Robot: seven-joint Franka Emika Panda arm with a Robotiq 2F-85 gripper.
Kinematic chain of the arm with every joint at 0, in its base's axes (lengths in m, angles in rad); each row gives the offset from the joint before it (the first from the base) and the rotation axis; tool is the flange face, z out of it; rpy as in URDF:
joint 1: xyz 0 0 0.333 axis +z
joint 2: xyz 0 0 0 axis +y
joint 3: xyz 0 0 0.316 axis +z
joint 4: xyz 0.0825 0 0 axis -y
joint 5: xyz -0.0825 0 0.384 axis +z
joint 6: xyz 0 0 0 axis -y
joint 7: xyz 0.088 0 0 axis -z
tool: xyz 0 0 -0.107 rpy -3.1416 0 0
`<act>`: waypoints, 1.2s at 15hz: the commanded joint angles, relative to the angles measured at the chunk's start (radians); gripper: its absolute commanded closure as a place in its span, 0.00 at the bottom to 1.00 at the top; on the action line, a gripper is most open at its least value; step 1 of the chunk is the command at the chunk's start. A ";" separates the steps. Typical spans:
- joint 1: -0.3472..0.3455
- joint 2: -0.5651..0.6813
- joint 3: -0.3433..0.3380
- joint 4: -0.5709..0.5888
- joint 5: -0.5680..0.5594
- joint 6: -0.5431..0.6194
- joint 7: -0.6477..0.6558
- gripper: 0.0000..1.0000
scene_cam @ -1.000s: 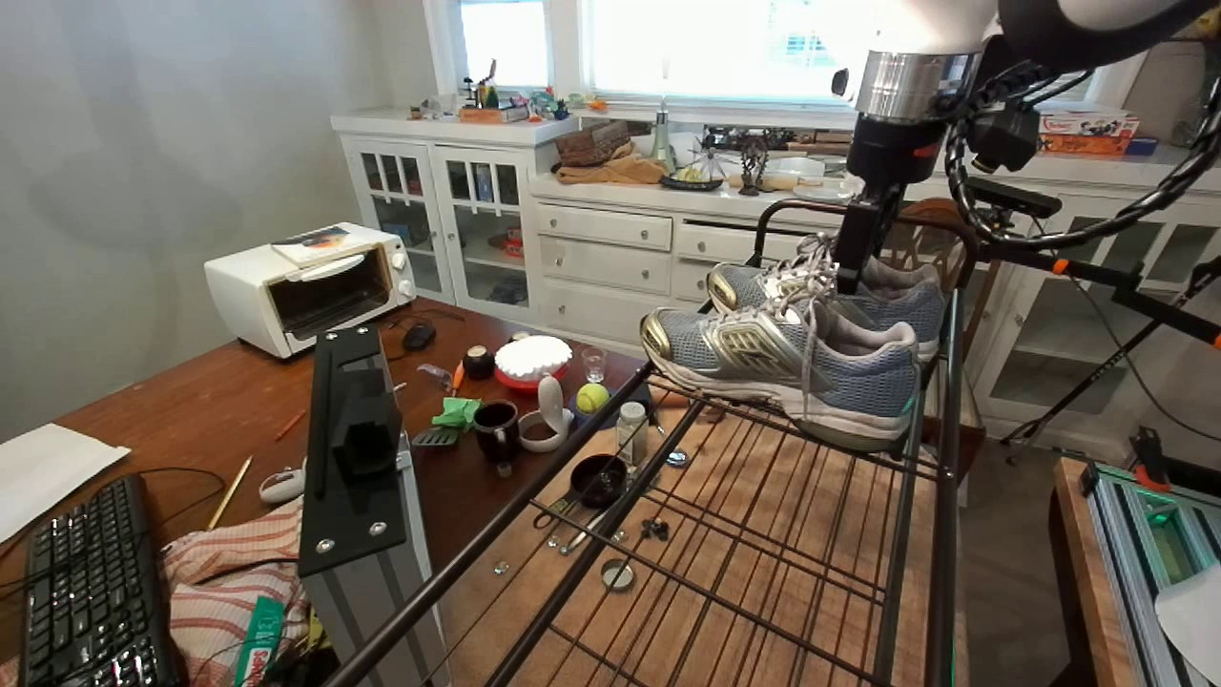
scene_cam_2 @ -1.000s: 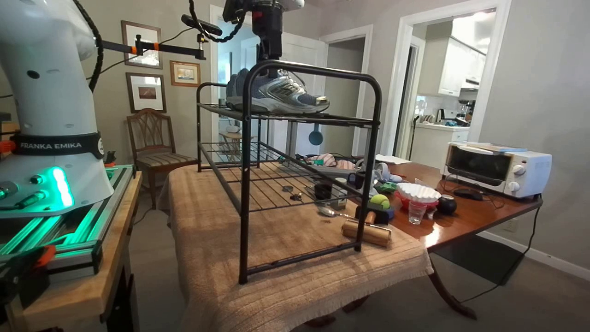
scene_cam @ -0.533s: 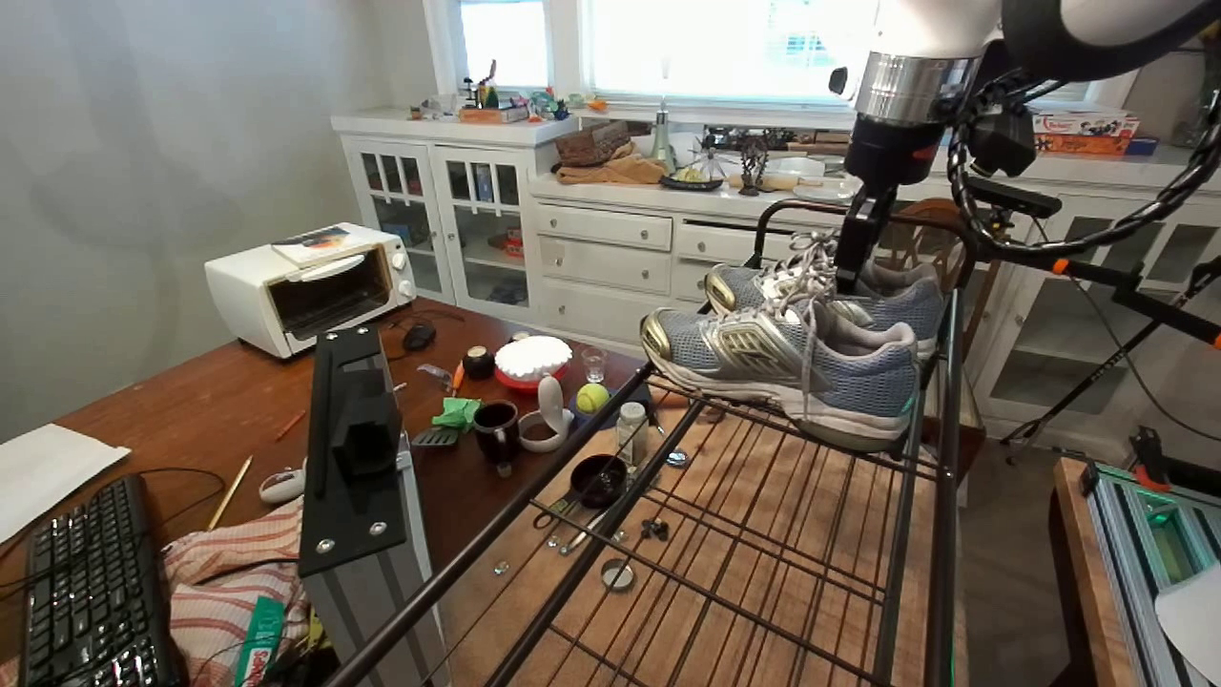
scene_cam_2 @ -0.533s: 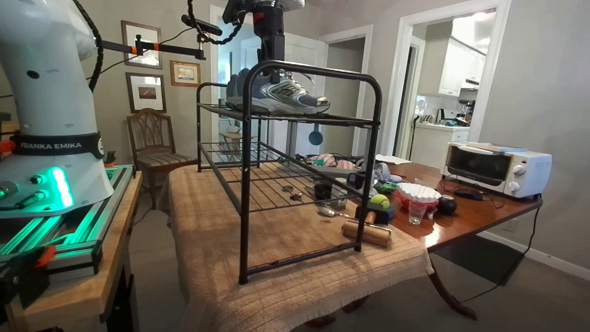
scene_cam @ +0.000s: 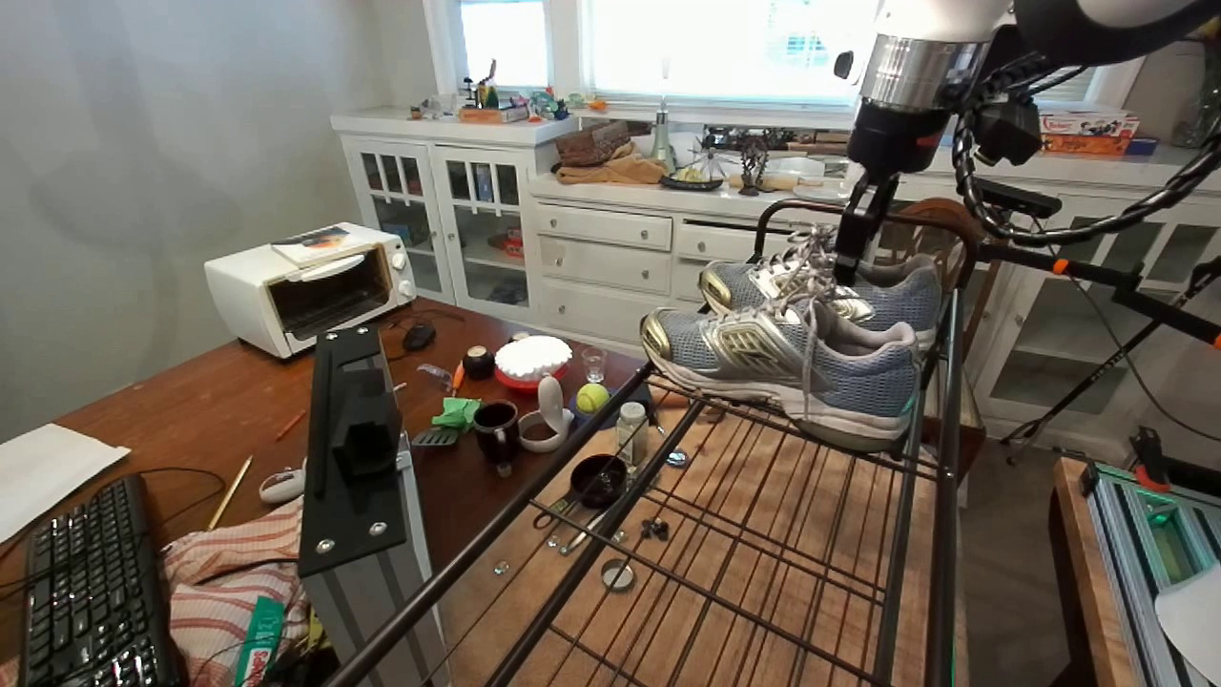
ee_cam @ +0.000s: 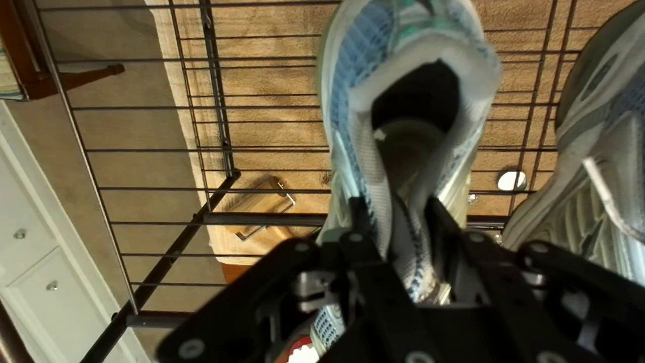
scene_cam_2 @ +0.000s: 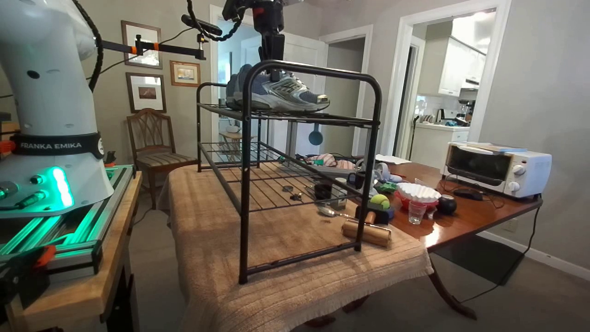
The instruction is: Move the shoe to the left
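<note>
Shoe: grey and silver mesh, upright. Location: top tier of a dark wire rack, close to its end hoop. Whether the sole bears fully on the tier cannot be told.

Jaws: black, pointing down, closed on the shoe at the front of its opening, the upper pinched between them (wrist view). Carried by a white arm.

Second shoe: near match. Same tier, just beside the first and apart from it, toes the same way.

Rack: two tiers shown, standing on a tan towel laid over the desk, dark reddish wood.

On the towel by the rack, in an exterior view: spoon; wooden roller.

Farther along the desk, in both exterior views: tennis ball; white fluted filter in a red dish; glass; mouse; toaster oven with a booklet on top.

In an exterior view: brown mug; black keyboard; yellow pencil; sheet of paper; striped cloth, partly hidden.
</note>
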 commanded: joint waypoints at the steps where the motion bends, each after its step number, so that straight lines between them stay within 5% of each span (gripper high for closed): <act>1: 0.014 -0.063 0.013 0.011 0.014 -0.014 0.019 0.92; 7: 0.027 -0.082 0.071 0.148 -0.002 -0.077 0.051 0.93; 18: 0.121 0.132 0.177 0.475 0.030 -0.217 0.099 0.93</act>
